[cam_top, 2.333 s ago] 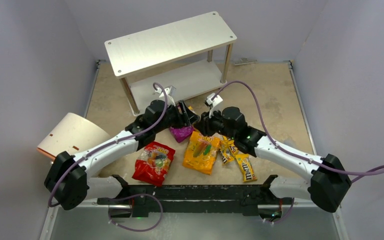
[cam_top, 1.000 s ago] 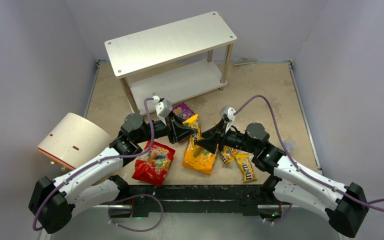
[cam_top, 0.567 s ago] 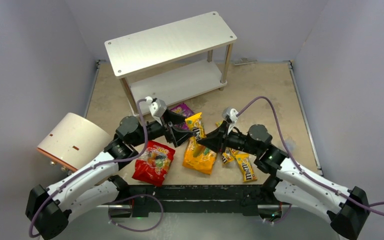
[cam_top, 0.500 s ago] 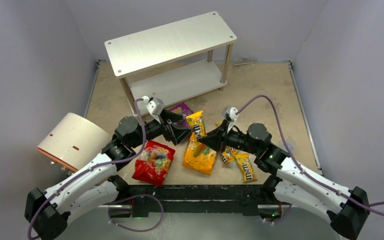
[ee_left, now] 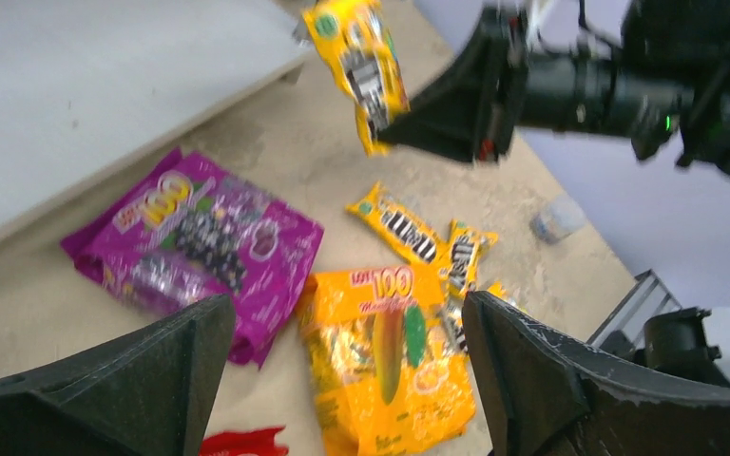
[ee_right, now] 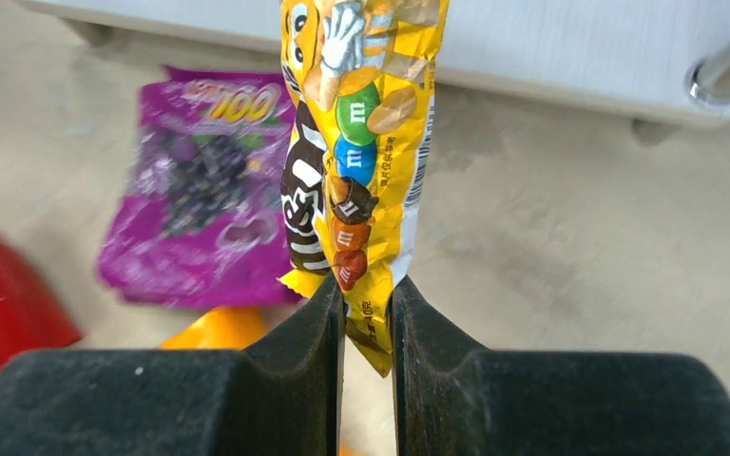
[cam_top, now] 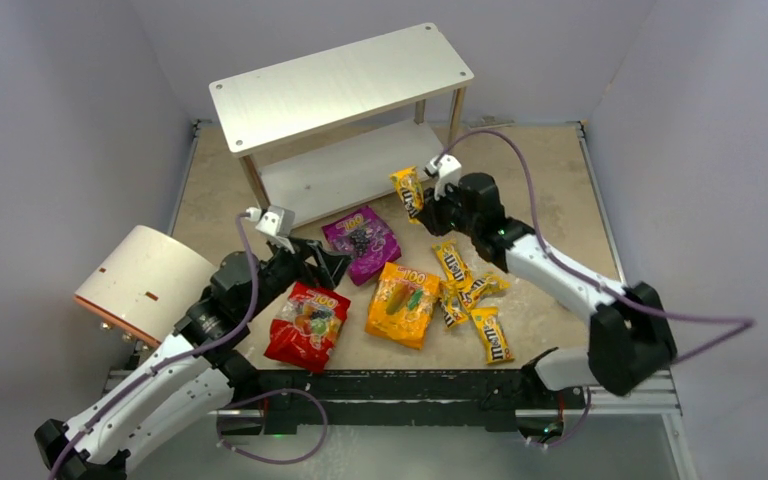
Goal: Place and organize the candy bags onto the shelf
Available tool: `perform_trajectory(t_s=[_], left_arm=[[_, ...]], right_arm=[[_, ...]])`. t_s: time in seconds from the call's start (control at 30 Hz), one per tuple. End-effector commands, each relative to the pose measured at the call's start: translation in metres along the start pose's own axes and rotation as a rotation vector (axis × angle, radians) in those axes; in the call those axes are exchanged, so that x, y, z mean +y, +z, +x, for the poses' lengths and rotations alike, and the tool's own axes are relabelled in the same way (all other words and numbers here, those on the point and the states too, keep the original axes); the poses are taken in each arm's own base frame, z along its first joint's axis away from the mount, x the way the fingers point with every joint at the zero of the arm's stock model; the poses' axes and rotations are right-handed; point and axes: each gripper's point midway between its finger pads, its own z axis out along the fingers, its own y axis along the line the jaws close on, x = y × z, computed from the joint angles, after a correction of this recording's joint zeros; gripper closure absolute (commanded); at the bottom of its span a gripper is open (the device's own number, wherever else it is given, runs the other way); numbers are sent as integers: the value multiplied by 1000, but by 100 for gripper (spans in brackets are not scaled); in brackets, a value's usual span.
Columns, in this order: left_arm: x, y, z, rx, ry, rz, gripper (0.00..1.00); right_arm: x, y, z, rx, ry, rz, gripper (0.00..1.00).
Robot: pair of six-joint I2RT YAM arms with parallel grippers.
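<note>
Nearest the arm bases, the red bag (cam_top: 307,326) and the orange bag (cam_top: 403,303) lie flat on the table (cam_top: 550,190). Right of the orange one is a loose cluster of four packets (cam_top: 491,335), as far as the overlap lets me count. To the left lies a cream cylinder (cam_top: 145,280) on its side. Just past the red bag hangs the left end effector (cam_top: 325,262), its jaws spread wide and holding nothing. A second ago it was closed on a packet above the orange bag, nose to nose with the right arm. It has since let go and drawn back, so the handover looks complete. Beyond it the purple bag (cam_top: 361,240) lies flat in front of the shelf, now uncovered. Farther on, the right end effector (cam_top: 422,210) has swung away from the pile. It pinches the fifth packet (cam_top: 407,192) by its lower end, so the packet stands up from the jaws just beside the right end of the shelf's lower board (cam_top: 350,170). The shelf (cam_top: 340,85) stands at the back, and no bag is visible on either board. The count is three large bags and five packets, with one packet in the air and likely to go on the lower board next. All eight remain to be shelved.
</note>
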Motion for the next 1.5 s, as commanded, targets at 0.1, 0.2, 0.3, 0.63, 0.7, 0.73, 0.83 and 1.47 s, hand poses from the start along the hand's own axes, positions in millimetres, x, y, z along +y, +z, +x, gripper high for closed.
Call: perform_trajectory(t_s=[0.1,0.2,0.3,0.63,0.7,0.73,0.83,1.47], left_arm=[[24,-8,46,114,-75,-94,4],[22,-8,48,110,-85,-74,3],[25,-9,47,116,-81,-93,2],[24,-9,46,123,-84,-94,1],[23,-10,46,122,-85,-95,0],[23,-10,46,122,-85,-94,0],[24,-9,48,129,-85,-94,0],[22,-5,57,156,-100,-76,0]], right_arm=[[-72,77,-63,-42,-232,122,96],[-94,98,-67,-51,-291,178,94],[-111,114,-64,-17,-313,215,94],[-150,144,-53,31,-320,328,92],[-155,147,-51,37,-314,339,91],[-158,149,-49,37,-311,348,91],[-162,153,-48,28,-312,354,87],[-183,140,-55,-16,-275,483,40]])
